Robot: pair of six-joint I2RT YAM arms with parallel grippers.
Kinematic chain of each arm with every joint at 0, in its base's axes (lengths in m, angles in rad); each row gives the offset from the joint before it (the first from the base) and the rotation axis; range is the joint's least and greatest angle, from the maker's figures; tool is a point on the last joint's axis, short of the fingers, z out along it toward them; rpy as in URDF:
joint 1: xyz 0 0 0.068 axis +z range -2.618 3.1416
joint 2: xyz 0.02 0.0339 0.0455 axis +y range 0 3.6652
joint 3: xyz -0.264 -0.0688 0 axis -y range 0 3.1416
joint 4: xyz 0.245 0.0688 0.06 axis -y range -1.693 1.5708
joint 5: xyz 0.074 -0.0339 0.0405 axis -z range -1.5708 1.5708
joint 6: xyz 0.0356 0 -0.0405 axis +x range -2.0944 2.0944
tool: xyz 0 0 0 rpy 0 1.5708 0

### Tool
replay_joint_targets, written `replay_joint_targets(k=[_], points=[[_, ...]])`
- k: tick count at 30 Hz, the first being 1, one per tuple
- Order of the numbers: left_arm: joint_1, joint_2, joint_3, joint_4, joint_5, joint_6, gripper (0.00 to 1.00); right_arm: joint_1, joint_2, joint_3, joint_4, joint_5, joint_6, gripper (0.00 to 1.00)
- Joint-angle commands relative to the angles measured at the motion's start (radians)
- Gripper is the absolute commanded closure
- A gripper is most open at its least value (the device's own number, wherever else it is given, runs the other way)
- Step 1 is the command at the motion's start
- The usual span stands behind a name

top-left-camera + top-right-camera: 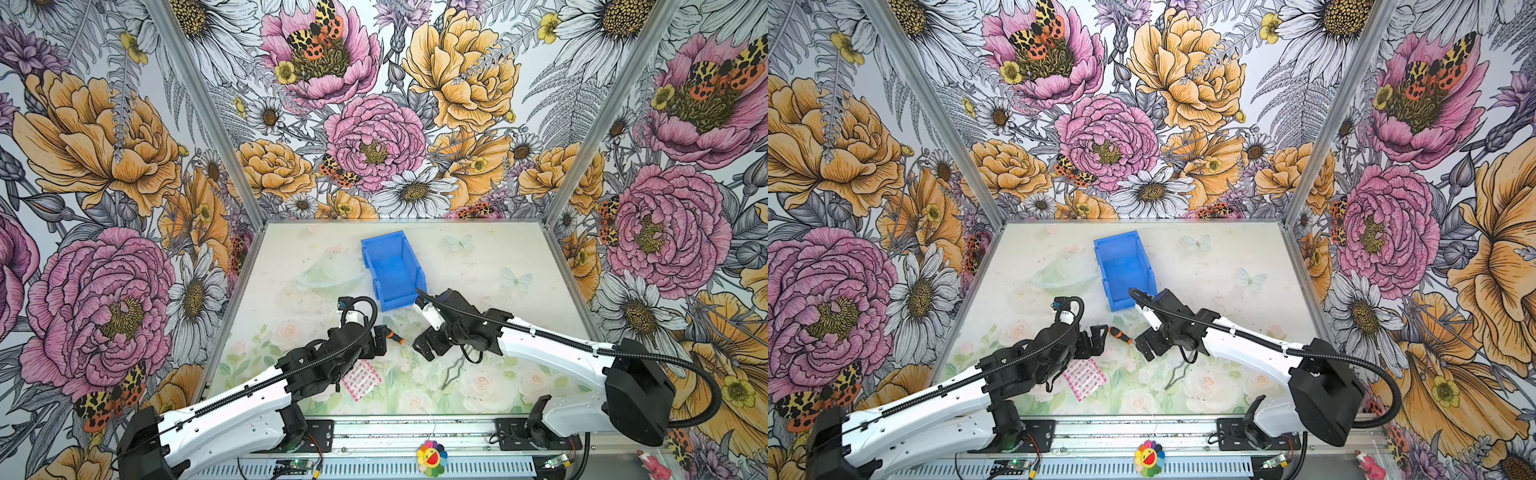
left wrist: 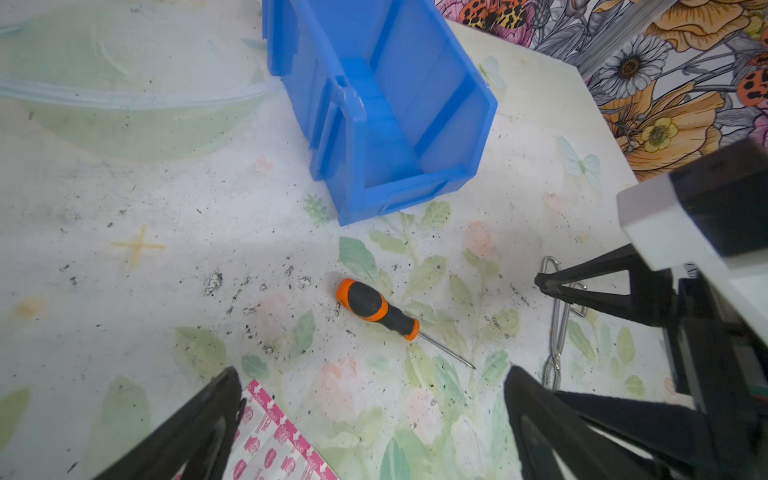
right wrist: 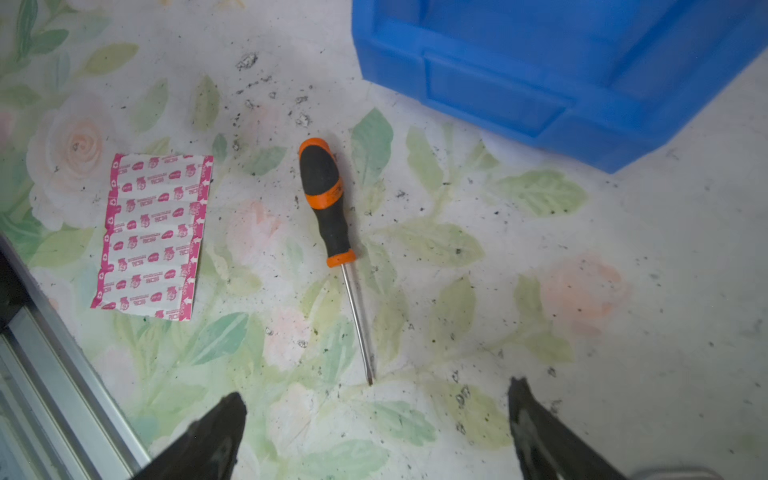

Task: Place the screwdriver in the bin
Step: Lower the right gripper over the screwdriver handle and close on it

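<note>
**Top views.** My two arms reach in from the near edge of the tabletop (image 1: pixel 519 332) and meet about its middle. The screwdriver (image 1: pixel 397 337) lies flat on the tabletop between my left hand (image 1: pixel 380 340) and my right hand (image 1: pixel 426 347). It is outside the bin (image 1: pixel 368 266), and neither hand grips it. Its black-and-orange handle points toward the left hand, and its thin shaft points toward the right hand. The bin stands upright nearer the far edge, roughly midway between the side edges, with its low lip facing the near edge.

**Left wrist view.** My left hand (image 2: pixel 374 390) is released, fingers (image 2: pixel 199 424) spread wide. The screwdriver (image 2: pixel 376 309) lies on the tabletop apart from them, near the lip of the bin (image 2: pixel 440 104).

**Right wrist view.** My right hand (image 3: pixel 376 399) is likewise released, fingers (image 3: pixel 540 432) wide apart. The shaft tip of the screwdriver (image 3: pixel 328 208) lies just ahead of the gap between them.

**Other items.** A pink-and-white packet (image 1: pixel 361 380) lies flat toward the near edge, beside my left arm. Wire tongs (image 1: pixel 455 372) lie near my right hand.
</note>
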Motion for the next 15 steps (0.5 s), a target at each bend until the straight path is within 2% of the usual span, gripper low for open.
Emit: replay_joint_targets(k=[1, 10, 15], points=[[-0.005, -0.018, -0.031, -0.040, 0.043, -0.047, 0.01, 0.034, 0.042, 0.065, 0.006, -0.005, -0.030, 0.01], [-0.005, -0.081, -0.073, -0.067, 0.060, -0.076, 0.01, 0.043, 0.185, 0.122, 0.036, 0.027, -0.046, 0.05], [-0.005, -0.095, -0.068, -0.112, 0.074, -0.080, 0.01, 0.051, 0.241, 0.148, 0.062, 0.035, -0.042, 0.20]])
